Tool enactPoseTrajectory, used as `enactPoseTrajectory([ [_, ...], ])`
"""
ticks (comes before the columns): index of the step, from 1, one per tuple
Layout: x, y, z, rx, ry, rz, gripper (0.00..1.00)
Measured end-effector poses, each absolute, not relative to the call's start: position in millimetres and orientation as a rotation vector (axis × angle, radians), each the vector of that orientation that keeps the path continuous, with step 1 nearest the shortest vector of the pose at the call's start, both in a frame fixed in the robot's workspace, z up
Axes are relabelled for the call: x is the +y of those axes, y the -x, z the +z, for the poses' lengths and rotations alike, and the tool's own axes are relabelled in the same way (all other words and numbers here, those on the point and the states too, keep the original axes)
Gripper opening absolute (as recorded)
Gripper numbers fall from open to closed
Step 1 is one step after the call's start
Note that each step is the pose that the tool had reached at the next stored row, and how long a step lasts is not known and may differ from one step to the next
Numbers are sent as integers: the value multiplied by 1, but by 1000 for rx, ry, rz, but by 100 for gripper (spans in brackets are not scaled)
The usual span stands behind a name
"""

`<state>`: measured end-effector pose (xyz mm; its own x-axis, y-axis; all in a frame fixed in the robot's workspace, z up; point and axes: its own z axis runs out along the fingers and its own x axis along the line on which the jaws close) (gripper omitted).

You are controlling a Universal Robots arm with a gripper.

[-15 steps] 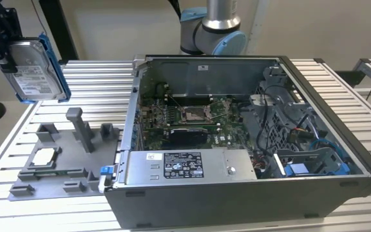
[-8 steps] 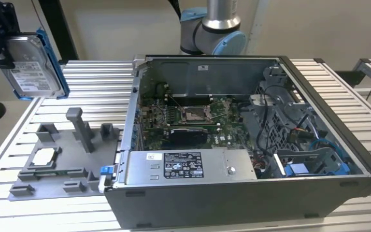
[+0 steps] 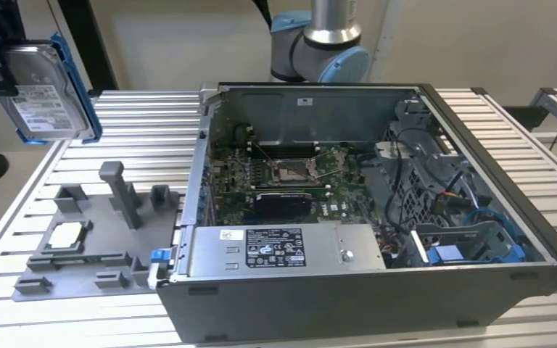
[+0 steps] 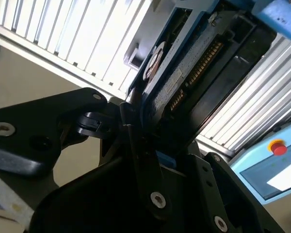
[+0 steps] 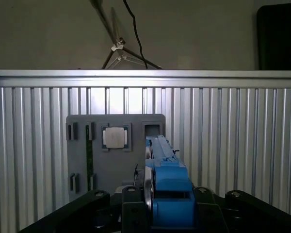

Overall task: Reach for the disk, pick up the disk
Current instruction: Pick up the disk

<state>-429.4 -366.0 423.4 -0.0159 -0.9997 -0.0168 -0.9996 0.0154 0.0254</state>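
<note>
Silver-grey metal, white label, bright blue frame: the disk (image 3: 44, 98) hangs upright in the air (well above the slatted table (image 3: 133, 109)), clamped between the 2 jaws of the gripper (image 3: 3, 80).

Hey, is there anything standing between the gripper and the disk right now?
Nothing visible. The disk sits clamped in the gripper, held on edge in the air above the slatted table, to the exterior view's left of the open computer case.
</note>
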Motion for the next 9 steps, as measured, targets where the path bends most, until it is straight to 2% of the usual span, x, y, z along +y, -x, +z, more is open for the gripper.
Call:
enactPoseTrajectory([
  [9,-366,429,437,-2234,-2200,-47,0],
])
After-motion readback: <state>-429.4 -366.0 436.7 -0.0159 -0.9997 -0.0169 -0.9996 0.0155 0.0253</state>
